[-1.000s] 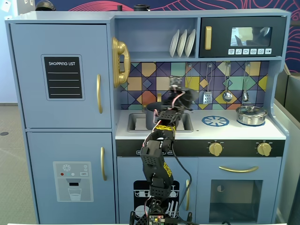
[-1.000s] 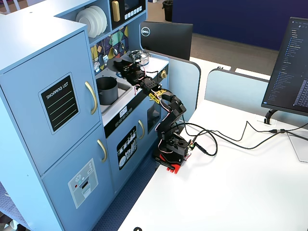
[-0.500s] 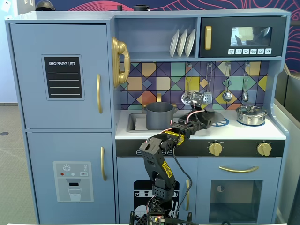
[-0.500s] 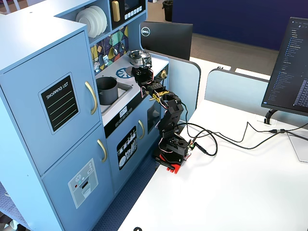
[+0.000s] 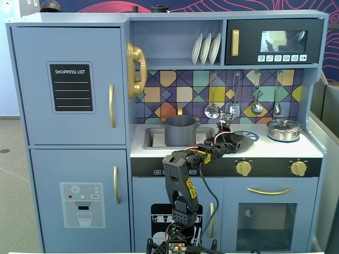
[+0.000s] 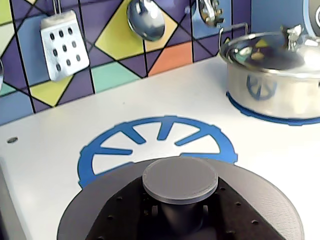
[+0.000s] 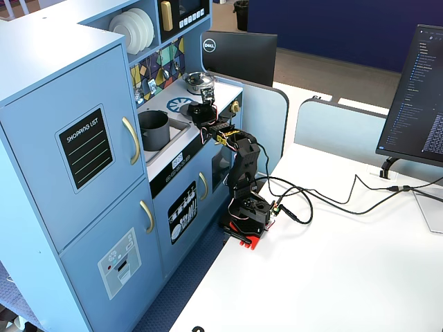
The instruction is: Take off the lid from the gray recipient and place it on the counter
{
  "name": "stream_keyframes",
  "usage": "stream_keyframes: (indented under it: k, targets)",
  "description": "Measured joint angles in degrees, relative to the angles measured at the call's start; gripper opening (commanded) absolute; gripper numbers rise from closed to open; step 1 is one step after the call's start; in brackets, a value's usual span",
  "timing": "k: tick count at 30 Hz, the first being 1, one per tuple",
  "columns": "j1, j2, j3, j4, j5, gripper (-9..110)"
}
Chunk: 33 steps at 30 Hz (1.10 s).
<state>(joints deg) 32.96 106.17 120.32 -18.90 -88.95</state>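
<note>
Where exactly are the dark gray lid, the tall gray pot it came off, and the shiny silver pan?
lid (image 6: 180, 179): wrist view, on the flat top of its central knob.
gray pot (image 5: 180, 132): a fixed view, on its side wall.
shiny silver pan (image 6: 272, 82): wrist view, on its side wall.

lid (image 6: 180, 200) over counter (image 6: 60, 200), before burner print (image 6: 155, 145), left of pan (image 6: 272, 75).

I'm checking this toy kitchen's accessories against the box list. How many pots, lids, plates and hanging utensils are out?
Pots: 2, the gray pot and the silver pan
Lids: 2, the gray lid and the silver pan's lid
Plates: 3
Hanging utensils: 4
Total: 11
</note>
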Motion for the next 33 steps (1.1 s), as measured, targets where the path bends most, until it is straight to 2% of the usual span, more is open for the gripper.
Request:
stream_keyframes:
  k: [14,19,23,33]
  targets:
    - [0.0,-4.3,-0.1,-2.8,-1.4,1]
    - [0.0,-4.3,0.7,-4.6,-1.4,25]
    - [0.4,-4.1,2.6,-7.1,-1.8,36]
    - [2.6,-3.3,5.3,-11.0,-1.8,36]
